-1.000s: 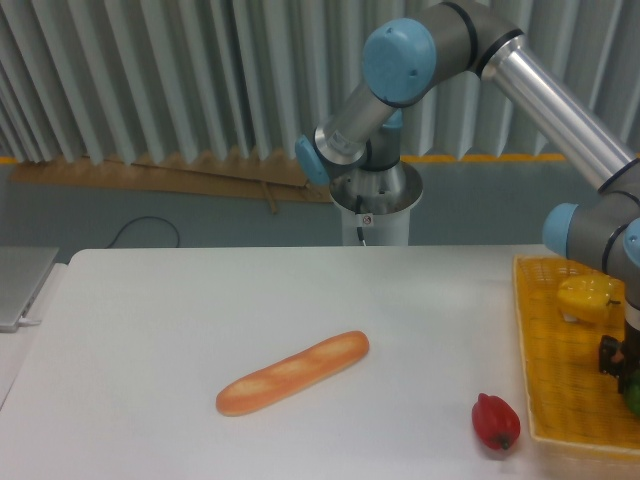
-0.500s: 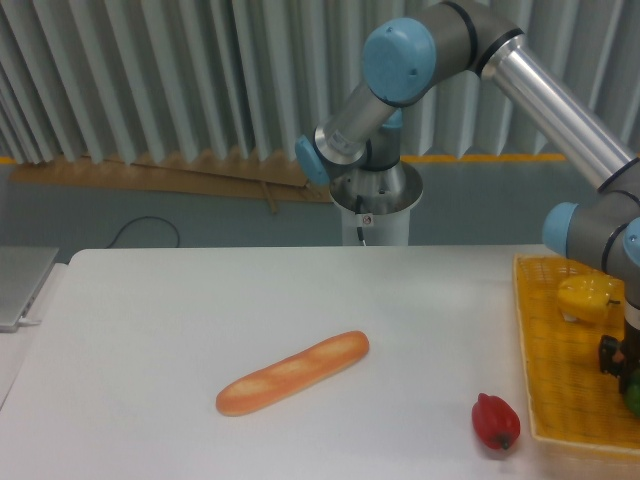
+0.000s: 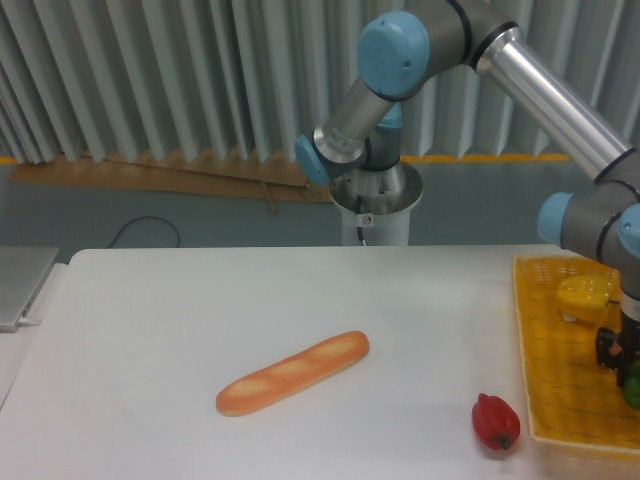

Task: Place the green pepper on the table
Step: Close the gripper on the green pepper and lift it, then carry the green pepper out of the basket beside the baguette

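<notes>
A: Status on the green pepper [image 3: 633, 388]?

B: It's at the frame's right edge, over the yellow basket [image 3: 560, 380], right at my gripper [image 3: 622, 368]. Mostly cut off.

A: Grip closed on it?

B: Can't tell, the fingers are out of view. The table [image 3: 150, 340] holds a baguette [image 3: 293, 372] mid-surface and a red pepper [image 3: 496, 421] beside the basket. A yellow pepper [image 3: 587, 297] sits in the basket.
</notes>
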`<state>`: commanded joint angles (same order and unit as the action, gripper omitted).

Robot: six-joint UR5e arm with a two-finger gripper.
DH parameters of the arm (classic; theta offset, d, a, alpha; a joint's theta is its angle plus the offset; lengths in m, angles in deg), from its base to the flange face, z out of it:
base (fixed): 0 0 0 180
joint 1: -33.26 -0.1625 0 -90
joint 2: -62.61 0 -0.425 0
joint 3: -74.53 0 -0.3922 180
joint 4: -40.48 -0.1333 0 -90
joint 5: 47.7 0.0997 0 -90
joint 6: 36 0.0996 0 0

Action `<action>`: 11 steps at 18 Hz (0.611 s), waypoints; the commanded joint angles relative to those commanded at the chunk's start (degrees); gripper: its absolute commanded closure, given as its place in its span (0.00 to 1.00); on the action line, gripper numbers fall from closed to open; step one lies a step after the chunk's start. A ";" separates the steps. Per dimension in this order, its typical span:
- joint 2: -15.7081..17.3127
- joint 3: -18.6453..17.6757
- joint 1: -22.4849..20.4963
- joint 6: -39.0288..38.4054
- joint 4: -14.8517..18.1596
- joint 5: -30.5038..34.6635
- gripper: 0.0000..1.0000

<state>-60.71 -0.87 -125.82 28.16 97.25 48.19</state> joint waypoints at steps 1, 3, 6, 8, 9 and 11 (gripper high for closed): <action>0.70 -0.44 0.17 0.00 0.44 -0.09 0.27; 1.67 -0.97 1.14 0.09 1.75 -0.09 0.27; 3.25 -2.37 2.37 0.00 3.51 -0.09 0.27; 4.83 -3.69 3.51 -0.17 5.18 -0.09 0.27; 5.45 -4.22 4.21 -0.18 6.23 -0.09 0.27; 6.50 -5.10 5.88 -0.35 7.90 -0.26 0.26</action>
<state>-54.21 -5.97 -119.94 27.81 105.16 47.93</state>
